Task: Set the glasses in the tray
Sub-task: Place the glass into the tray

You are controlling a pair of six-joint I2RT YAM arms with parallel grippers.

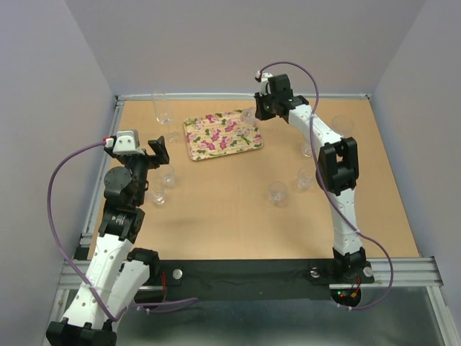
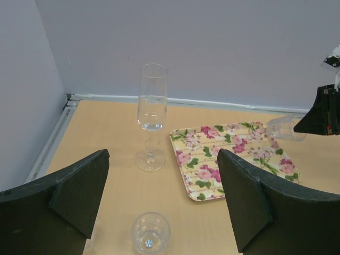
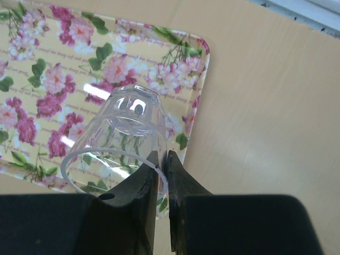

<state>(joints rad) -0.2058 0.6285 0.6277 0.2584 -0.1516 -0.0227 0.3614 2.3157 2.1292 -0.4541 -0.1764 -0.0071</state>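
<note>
The tray [image 1: 216, 137] lies at the table's [image 1: 230, 223] 11 o'clock. Over its 2 o'clock corner the right gripper [image 3: 161, 155] pinches one tilted tumbler [image 3: 125, 133] by the rim. The left gripper [image 2: 163, 154] is spread wide. One flute [image 2: 152, 106] stands at the tray's 10 o'clock. At least five more tumblers [image 1: 278, 192] stand from 3 round to 7 o'clock.

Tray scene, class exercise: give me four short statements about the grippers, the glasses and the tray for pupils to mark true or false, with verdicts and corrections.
1. The right gripper pinches a tumbler by its rim. True.
2. That tumbler hangs tilted over the tray. True.
3. The left gripper holds a glass. False: it is open and empty.
4. The flute stands on the tray. False: it stands upright on the table, beside the tray.
</note>
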